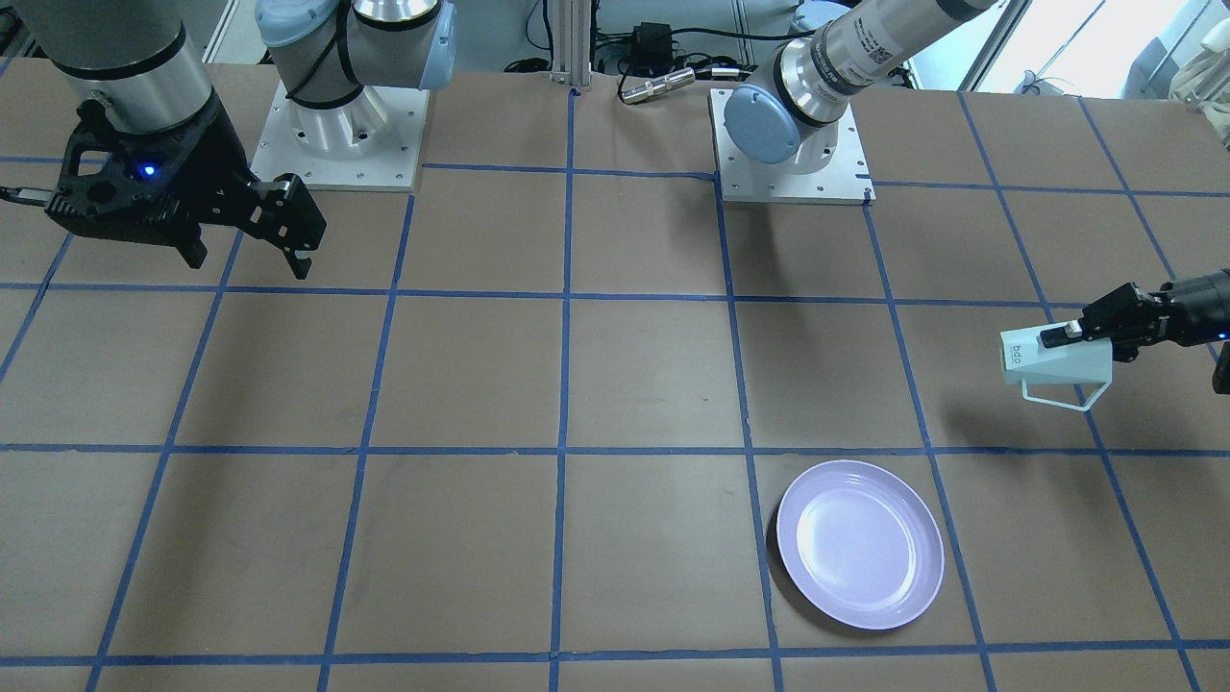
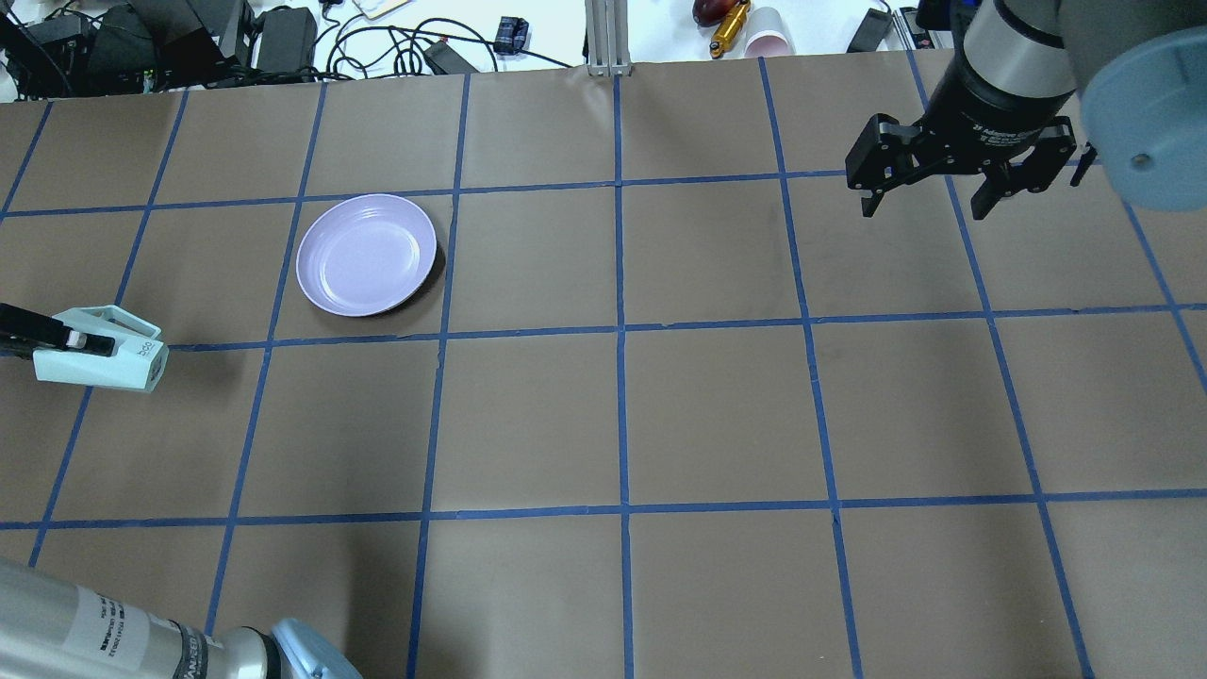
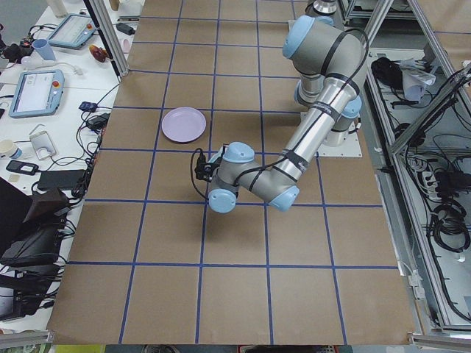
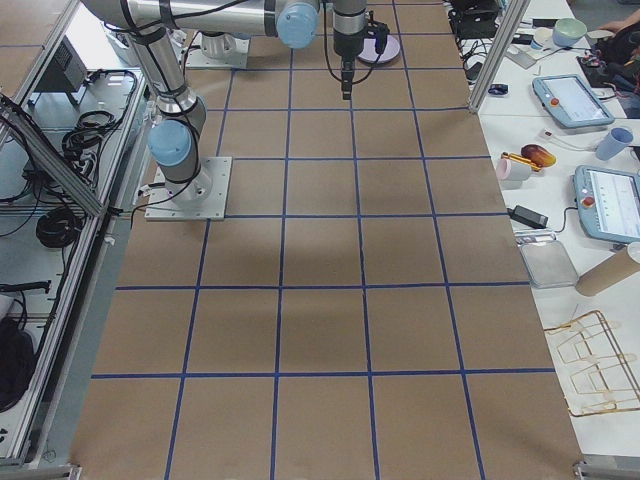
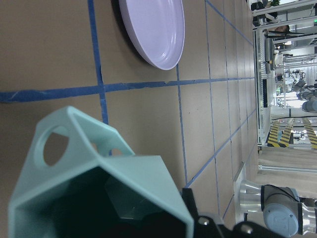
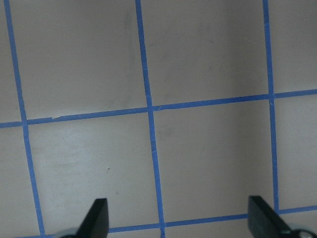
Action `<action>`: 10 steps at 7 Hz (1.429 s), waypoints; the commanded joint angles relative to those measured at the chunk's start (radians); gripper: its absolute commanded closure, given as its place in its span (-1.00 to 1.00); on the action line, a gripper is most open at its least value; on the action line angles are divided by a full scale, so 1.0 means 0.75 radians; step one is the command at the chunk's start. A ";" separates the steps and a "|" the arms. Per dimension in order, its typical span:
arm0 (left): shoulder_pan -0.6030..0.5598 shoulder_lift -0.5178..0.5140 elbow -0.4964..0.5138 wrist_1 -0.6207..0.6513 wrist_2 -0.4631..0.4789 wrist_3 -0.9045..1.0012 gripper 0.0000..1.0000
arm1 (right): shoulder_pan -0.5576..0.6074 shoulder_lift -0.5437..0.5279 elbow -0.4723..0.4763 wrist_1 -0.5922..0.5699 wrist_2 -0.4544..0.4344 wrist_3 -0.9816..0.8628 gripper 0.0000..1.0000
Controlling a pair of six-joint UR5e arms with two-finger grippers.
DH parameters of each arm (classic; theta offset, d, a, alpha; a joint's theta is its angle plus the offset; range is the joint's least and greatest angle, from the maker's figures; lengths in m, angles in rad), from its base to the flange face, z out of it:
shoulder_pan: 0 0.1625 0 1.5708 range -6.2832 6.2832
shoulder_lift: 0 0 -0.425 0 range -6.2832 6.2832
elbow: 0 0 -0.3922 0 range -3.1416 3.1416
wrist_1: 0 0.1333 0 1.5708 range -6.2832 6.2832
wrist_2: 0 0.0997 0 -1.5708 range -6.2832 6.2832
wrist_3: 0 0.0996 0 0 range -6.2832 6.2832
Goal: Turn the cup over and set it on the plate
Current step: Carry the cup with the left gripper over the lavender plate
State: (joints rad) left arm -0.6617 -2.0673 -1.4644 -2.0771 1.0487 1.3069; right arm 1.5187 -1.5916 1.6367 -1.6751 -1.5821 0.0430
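Fingers (image 2: pixel 42 332) of the left gripper (image 2: pixel 77 341) are clamped on the wall of the cup (image 2: pixel 104 363), which is held on its side near the plate's (image 2: pixel 366 253) left, base turned toward it. The flip is judged half done: next the cup must be turned mouth up and set on the plate. Well right of the plate, the right gripper (image 2: pixel 924 209) is spread wide, empty. Small letters, maybe "bdo", are printed on the cup's label (image 2: pixel 145 351).
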 commanded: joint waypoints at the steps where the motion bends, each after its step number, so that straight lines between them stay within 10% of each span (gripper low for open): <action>1: -0.103 0.099 -0.001 0.055 0.003 -0.130 1.00 | 0.000 0.001 0.000 0.000 0.001 0.000 -1.00; 10: -0.610 0.273 -0.001 0.556 0.127 -0.871 1.00 | 0.000 -0.001 0.000 0.000 -0.001 0.000 -1.00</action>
State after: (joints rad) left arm -1.0698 -1.8660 -1.4643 -1.7378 1.0827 0.7147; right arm 1.5187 -1.5921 1.6367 -1.6751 -1.5818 0.0430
